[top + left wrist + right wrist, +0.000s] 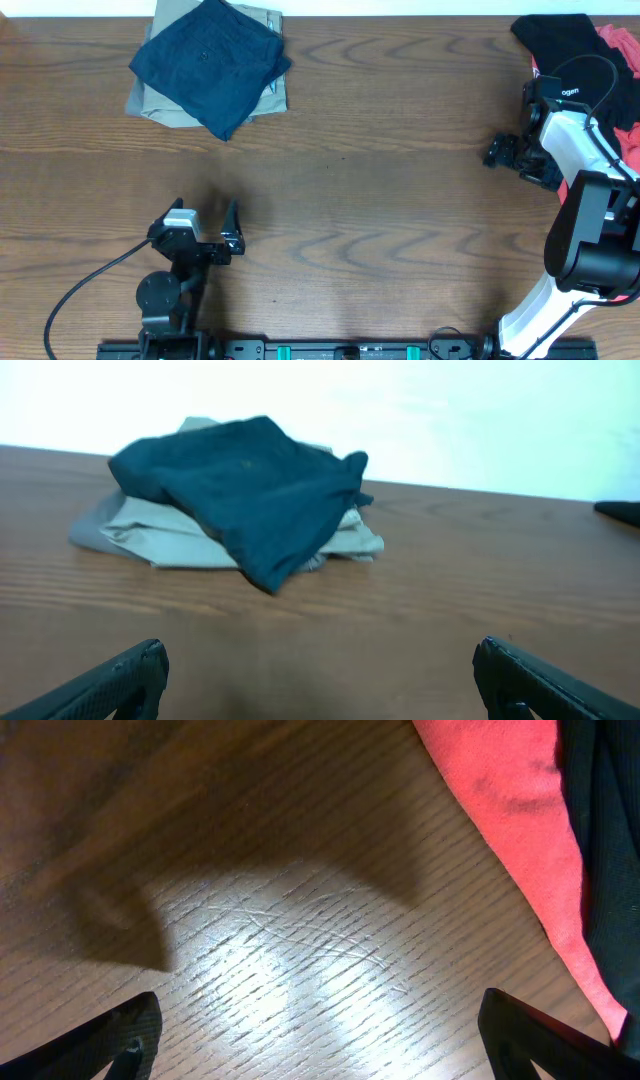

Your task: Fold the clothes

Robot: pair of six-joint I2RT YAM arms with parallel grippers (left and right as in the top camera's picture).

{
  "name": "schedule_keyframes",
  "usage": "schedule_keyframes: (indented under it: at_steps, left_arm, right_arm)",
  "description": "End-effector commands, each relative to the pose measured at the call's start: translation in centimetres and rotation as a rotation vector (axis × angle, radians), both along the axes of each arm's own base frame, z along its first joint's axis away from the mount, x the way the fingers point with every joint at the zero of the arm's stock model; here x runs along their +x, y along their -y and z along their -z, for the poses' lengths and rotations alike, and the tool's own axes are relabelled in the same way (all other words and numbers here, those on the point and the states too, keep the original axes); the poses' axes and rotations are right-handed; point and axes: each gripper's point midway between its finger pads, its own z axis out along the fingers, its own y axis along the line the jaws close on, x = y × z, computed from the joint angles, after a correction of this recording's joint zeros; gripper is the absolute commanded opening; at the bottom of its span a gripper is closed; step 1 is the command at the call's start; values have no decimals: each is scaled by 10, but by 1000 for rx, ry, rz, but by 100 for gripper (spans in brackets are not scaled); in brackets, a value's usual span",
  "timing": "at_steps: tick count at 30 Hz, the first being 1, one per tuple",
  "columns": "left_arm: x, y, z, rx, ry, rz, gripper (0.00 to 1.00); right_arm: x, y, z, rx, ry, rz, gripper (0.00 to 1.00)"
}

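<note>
The navy shorts (210, 62) lie folded on the khaki shorts (150, 100) at the far left edge of the table (380, 200). The middle of the table is bare wood. The left gripper (234, 232) is held up near the front, jaws wide. The right gripper (497, 152), also wide and holding nothing, points down beside black and red garments (560, 35).

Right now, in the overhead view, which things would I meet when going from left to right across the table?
Navy shorts lying on the khaki shorts → right gripper → black garment → red garment. The left gripper overlaps the shorts sideways, so I omit it.
</note>
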Motion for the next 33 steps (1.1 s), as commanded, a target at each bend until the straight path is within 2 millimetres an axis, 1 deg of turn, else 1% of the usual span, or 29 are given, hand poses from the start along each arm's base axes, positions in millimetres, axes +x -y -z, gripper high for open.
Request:
schedule_keyframes:
  at_steps: [1,4,9,12,33]
  left_arm:
    - [-1,-8,0,18,31,-38,98]
    - [-2,-10,6,18,35,-48,98]
    - [-2,-15,9,17,22,-68,98]
    - [-3,-18,16,23,-7,-80,98]
    - [-3,-19,15,23,-6,-84,98]
  right_arm:
    - [4,6,-13,-23,32,-3,99]
    - [4,6,-13,-23,32,-3,99]
    - [4,6,-13,-23,32,-3,99]
    - [4,6,-13,-23,32,-3,99]
    - [4,6,-13,-23,32,-3,99]
